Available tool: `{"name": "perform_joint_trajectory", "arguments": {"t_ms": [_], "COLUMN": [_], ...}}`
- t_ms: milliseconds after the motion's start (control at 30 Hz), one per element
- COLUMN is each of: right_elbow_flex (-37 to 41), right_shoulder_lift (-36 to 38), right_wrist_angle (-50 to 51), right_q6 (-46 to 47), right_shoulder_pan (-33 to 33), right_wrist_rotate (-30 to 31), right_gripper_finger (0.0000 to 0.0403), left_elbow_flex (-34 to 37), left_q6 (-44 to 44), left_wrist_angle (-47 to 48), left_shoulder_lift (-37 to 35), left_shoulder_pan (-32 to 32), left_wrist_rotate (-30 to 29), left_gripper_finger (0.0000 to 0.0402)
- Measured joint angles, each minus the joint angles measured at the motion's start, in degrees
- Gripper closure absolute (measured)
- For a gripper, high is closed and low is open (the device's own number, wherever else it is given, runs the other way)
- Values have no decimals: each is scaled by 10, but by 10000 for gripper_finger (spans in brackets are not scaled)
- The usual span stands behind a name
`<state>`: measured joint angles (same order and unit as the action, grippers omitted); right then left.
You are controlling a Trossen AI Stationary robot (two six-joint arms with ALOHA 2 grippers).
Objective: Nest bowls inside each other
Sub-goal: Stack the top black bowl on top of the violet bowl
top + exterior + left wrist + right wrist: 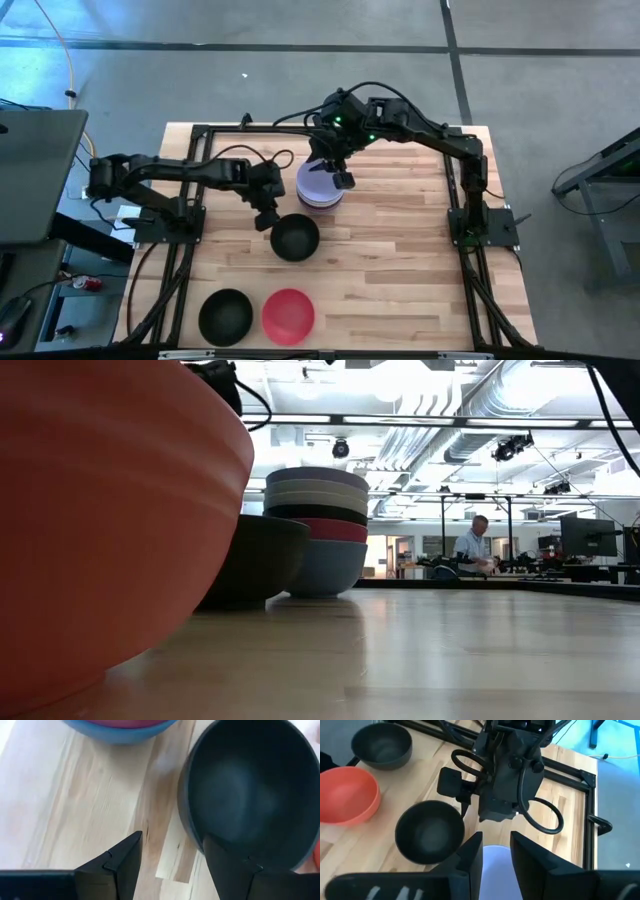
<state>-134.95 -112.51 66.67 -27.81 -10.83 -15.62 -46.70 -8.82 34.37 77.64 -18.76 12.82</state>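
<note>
Looking down on the table, we see the left gripper poised at the rim of a loose black bowl near the table's middle, its jaws spread apart with one finger outside the wall and the other over the hollow, nothing yet held. To do this well, we judge, the jaws should straddle the rim squarely, close firmly on the thin wall, then lift the bowl level and carry it over the stack before lowering it straight down, so it seats without tipping the pile. The stack stands just behind the black bowl, toward the far edge: a blue bowl at the bottom, then magenta, black, two pale ones and lavender on top. The right gripper hovers over the stack's rim, jaws slightly apart and empty; it should give way or it will block the drop. Two more bowls wait near the front edge, a second black bowl and a red bowl side by side.
</note>
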Motion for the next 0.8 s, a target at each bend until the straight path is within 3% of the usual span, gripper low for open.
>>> {"name": "perform_joint_trajectory", "arguments": {"t_ms": [333, 800], "right_elbow_flex": [0, 0], "right_shoulder_lift": [0, 0], "right_wrist_angle": [7, 42], "right_q6": [-8, -32], "right_shoulder_pan": [-2, -2], "right_wrist_rotate": [0, -10], "right_gripper_finger": [311, 311], "left_elbow_flex": [-48, -92], "left_q6": [-71, -87], "left_wrist_angle": [2, 35], "left_shoulder_lift": [65, 119], "left_shoulder_pan": [8, 27], "left_wrist_rotate": [-4, -19], "left_gripper_finger": [204, 210]}}
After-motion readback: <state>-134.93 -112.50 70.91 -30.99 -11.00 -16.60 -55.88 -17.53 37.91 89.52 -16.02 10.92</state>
